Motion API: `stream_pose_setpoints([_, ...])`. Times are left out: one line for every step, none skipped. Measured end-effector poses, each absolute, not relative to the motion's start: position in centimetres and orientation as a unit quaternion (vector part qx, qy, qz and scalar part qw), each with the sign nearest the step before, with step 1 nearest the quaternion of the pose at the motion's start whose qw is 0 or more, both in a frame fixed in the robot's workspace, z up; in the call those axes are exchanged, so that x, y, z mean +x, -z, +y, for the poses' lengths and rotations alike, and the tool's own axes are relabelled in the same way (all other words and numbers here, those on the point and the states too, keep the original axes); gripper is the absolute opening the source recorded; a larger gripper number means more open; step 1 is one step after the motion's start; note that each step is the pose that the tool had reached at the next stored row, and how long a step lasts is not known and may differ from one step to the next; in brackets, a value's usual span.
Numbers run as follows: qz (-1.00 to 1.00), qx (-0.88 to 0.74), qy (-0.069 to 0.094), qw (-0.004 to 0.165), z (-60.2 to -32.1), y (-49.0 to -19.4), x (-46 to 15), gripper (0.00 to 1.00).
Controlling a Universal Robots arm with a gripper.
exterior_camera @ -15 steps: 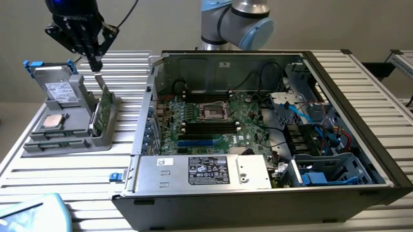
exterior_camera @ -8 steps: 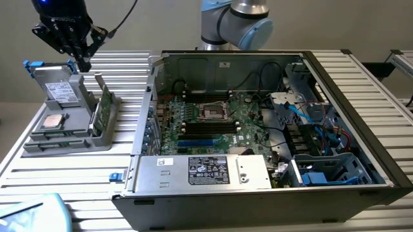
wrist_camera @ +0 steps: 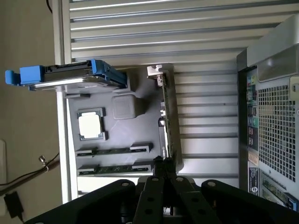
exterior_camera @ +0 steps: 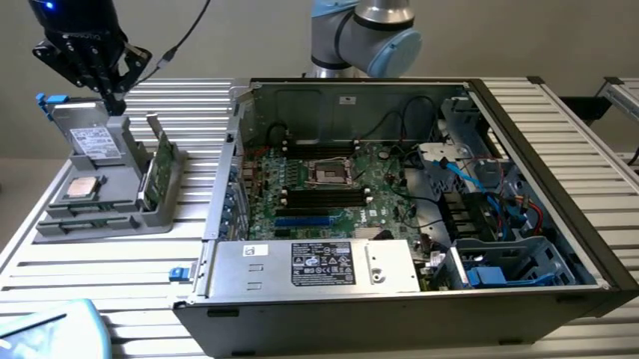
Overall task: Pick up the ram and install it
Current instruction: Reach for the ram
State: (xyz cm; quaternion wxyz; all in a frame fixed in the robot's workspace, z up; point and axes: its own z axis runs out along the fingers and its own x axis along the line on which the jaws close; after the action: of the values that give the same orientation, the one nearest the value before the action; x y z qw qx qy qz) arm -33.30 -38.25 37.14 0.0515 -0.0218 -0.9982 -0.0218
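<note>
Grey plastic forms the parts tray (exterior_camera: 150, 221) at the exterior view's left, set on a slatted aluminium table (exterior_camera: 559, 120) just beside an open computer case (exterior_camera: 539, 299) that lies on its side. The black gripper (exterior_camera: 115, 105) hangs above the tray's far end, over a hard drive (exterior_camera: 95, 142) with a white label, its fingers drawn together with nothing between them. The ram sticks (exterior_camera: 88, 211) stand on edge in slots at the tray's near end, past a silver processor (exterior_camera: 80, 188) and well apart from the gripper. An expansion card (exterior_camera: 160, 168) stands on edge along the side of the tray nearest the case. Inside the case lie a green motherboard (exterior_camera: 390, 187) with black memory slots (exterior_camera: 325, 196) on either side of the processor socket (exterior_camera: 330, 173), and a silver power supply (exterior_camera: 319, 262) at the near edge. In the wrist view the two ram sticks (wrist_camera: 114, 150) stand side by side in the tray (wrist_camera: 140, 121), untouched, next to the processor (wrist_camera: 90, 125). The gripper (wrist_camera: 163, 165) looks down with its closed tips seen over the end of the expansion card (wrist_camera: 164, 112), near one end of the sticks but higher up and not touching them. The hard drive (wrist_camera: 70, 77), in blue rails, sits at the tray's opposite end, and the perforated rear of the case (wrist_camera: 275, 116) is at the side.
</note>
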Motion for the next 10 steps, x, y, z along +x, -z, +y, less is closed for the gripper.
stream_pose_setpoints([-0.998, -0.021, 0.022, 0.052, -38.3, -37.0, -33.6, 0.11])
stream_pose_setpoints([-0.998, -0.02, 0.022, 0.052, -38.3, -36.9, -34.0, 0.11])
stream_pose_setpoints([-0.998, -0.018, 0.022, 0.052, -38.2, -36.8, -34.3, 0.11])
stream_pose_setpoints([-0.998, -0.017, 0.022, 0.052, -38.2, -36.8, -34.6, 0.11])
stream_pose_setpoints([-0.998, -0.016, 0.021, 0.053, -38.2, -36.7, -34.9, 0.11])
stream_pose_setpoints([-0.998, -0.015, 0.021, 0.053, -38.2, -36.6, -35.2, 0.11])
stream_pose_setpoints([-0.998, -0.013, 0.021, 0.053, -38.2, -36.5, -35.4, 0.11])
stream_pose_setpoints([-0.998, -0.012, 0.021, 0.054, -38.2, -36.4, -35.7, 0.11])
stream_pose_setpoints([-0.998, -0.01, 0.021, 0.054, -38.2, -36.3, -36.0, 0.11])
stream_pose_setpoints([-0.998, -0.009, 0.021, 0.054, -38.2, -36.2, -36.4, 0.11])
